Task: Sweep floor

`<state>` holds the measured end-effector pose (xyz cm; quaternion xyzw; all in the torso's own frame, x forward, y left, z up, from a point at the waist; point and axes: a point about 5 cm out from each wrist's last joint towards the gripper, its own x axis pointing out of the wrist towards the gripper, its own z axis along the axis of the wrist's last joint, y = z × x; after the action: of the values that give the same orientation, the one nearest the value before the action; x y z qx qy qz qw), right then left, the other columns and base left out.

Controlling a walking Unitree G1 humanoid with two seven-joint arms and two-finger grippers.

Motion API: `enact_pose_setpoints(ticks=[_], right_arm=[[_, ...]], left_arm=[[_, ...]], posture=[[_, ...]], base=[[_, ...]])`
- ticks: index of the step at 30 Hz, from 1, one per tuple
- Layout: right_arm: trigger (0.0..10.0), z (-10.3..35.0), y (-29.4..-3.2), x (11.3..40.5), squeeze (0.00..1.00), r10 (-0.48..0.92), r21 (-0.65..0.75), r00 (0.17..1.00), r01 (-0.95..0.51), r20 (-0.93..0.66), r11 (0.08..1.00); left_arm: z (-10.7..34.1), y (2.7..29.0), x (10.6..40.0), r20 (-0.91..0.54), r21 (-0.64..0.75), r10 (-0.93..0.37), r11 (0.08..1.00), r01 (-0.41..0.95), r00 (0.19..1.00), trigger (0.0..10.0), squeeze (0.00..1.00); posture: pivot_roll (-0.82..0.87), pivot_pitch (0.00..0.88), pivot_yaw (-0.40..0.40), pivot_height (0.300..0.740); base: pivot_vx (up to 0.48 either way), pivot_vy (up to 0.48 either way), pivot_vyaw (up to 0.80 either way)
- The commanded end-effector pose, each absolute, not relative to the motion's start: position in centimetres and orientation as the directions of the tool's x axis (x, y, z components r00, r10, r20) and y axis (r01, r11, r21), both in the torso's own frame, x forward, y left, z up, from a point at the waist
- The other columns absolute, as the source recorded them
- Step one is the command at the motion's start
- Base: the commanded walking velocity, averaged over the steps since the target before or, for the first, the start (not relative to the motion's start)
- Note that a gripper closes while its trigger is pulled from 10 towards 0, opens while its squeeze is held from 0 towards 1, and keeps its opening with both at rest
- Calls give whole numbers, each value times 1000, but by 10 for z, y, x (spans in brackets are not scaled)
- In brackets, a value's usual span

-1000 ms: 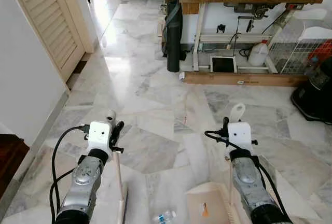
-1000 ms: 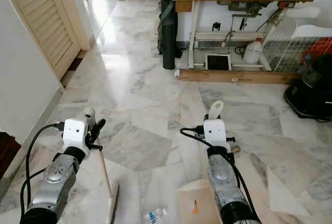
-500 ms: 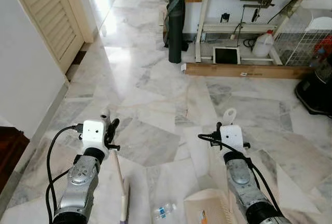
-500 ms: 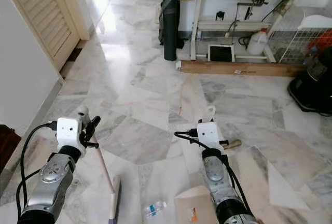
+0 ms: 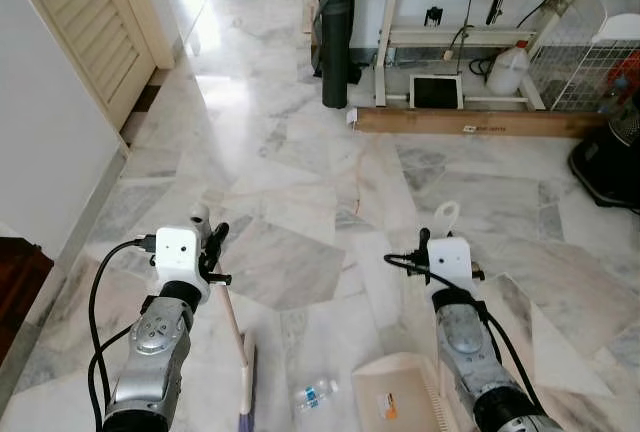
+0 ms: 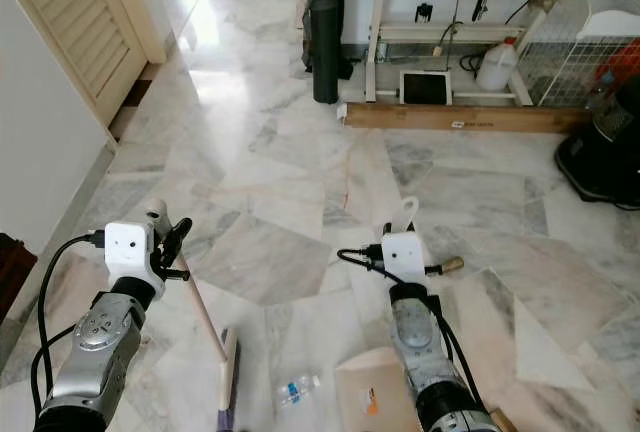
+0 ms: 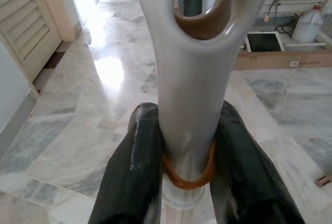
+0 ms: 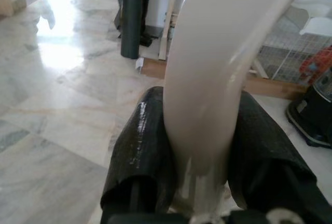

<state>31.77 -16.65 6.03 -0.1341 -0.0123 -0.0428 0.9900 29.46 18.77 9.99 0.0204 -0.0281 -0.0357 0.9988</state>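
My left gripper is shut on the pale handle of a broom. The stick slants down to the broom head on the marble floor between my arms. In the left wrist view both black fingers clamp the white handle end, which has a hole and an orange band. My right gripper is shut on the white looped handle of a beige dustpan resting on the floor below it. A small clear plastic bottle lies between the broom head and the dustpan.
A louvred door and a white wall run along the left. Ahead stand a dark green roll, table legs, a wooden plank, a white jug and a wire cage. A black appliance sits at the right.
The camera has tilted down, so the table top has left the picture and the broom head, bottle and dustpan show more. Both grippers keep their hold.
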Motion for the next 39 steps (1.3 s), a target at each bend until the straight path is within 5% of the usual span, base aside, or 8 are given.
enact_pose_setpoints(ticks=[1,13,20,39], right_arm=[[10000,68,-162,323,0,-68,-243,995,84,72,966],[10000,66,-162,328,0,-77,-266,996,84,37,960],[10000,26,-153,306,0,-64,-245,984,22,-165,969],[10000,19,-152,304,0,-85,-199,969,38,-232,979]], left_arm=[[100,191,292,49,44,-62,997,60,997,10000,0],[104,194,288,59,52,-60,997,57,996,10000,0],[98,193,285,8,40,-75,996,75,997,10000,0],[81,186,294,-166,-255,-147,962,102,975,10000,0]], posture=[[195,210,48,740],[220,221,57,740],[234,234,68,740],[203,206,65,740]], base=[[0,0,0],[0,0,0],[0,0,0],[0,0,0]])
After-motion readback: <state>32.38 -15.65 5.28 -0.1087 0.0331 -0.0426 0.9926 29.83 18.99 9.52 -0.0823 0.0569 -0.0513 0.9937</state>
